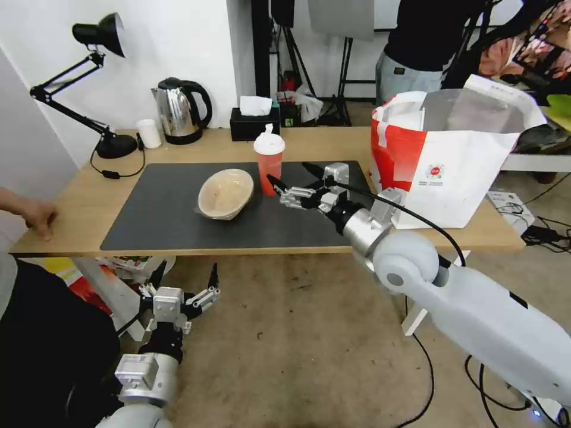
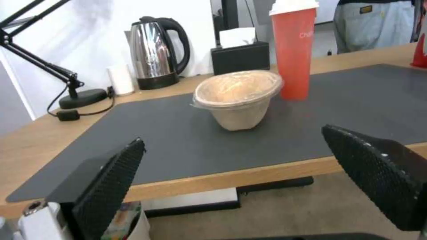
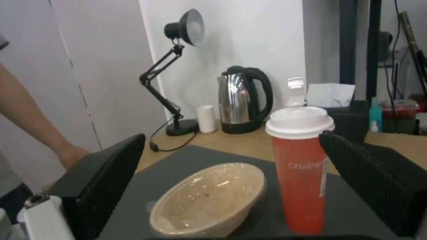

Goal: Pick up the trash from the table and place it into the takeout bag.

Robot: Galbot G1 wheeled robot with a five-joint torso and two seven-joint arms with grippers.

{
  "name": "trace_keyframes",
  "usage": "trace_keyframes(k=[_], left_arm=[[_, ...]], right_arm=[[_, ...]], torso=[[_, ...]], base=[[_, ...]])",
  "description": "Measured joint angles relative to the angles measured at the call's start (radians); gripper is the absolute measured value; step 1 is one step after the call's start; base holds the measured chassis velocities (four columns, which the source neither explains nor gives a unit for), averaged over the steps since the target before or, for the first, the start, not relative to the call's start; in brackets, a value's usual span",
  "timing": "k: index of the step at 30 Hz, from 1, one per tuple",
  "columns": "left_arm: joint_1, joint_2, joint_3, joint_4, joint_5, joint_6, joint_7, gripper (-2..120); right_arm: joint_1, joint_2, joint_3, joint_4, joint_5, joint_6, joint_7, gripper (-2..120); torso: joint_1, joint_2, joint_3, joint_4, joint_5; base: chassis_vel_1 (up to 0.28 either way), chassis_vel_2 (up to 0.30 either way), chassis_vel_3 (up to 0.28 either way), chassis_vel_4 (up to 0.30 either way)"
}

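- clearly the right end effector (image 1: 291, 176), fingers apart, hovers just beside the cup (image 1: 269, 162) mid-bench (image 1: 77, 208).
- a skewed close could topple the tall cup onto the bowl (image 1: 225, 193).
- left end effector (image 1: 183, 284), apart, waits below the front edge.

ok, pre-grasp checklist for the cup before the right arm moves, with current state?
1. Right gripper open: ok.
2. Red cup upright, lid on: ok.
3. Cup between the fingers: not ok, it stands beside one finger, not centred.
4. Beige paper bowl clear of the cup: ok, though close.
5. Takeout bag open on top: ok.
6. Left gripper out of the way: ok, open, below the table edge.
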Motion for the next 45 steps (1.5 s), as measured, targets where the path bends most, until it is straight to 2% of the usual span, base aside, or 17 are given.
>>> trace_keyframes(k=[17,29,37,45], left_arm=[[0.0,0.0,0.0,0.0,0.0,0.0,0.0,100],[0.0,0.0,0.0,0.0,0.0,0.0,0.0,100],[0.0,0.0,0.0,0.0,0.0,0.0,0.0,100],[0.0,0.0,0.0,0.0,0.0,0.0,0.0,100]], right_arm=[[0.049,0.043,-0.025,-0.101,0.032,-0.062,0.083,100],[0.106,0.082,-0.05,-0.216,0.049,-0.065,0.055,100],[0.167,0.145,-0.094,-0.333,0.054,-0.065,0.04,100],[0.205,0.189,-0.136,-0.396,0.052,-0.066,0.032,100]], torso=[[0.0,0.0,0.0,0.0,-0.0001],[0.0,0.0,0.0,-0.0001,0.0],[0.0,0.0,0.0,0.0,-0.0001],[0.0,0.0,0.0,0.0001,-0.0001]], base=[[0.0,0.0,0.0,0.0],[0.0,0.0,0.0,0.0],[0.0,0.0,0.0,0.0],[0.0,0.0,0.0,0.0]])
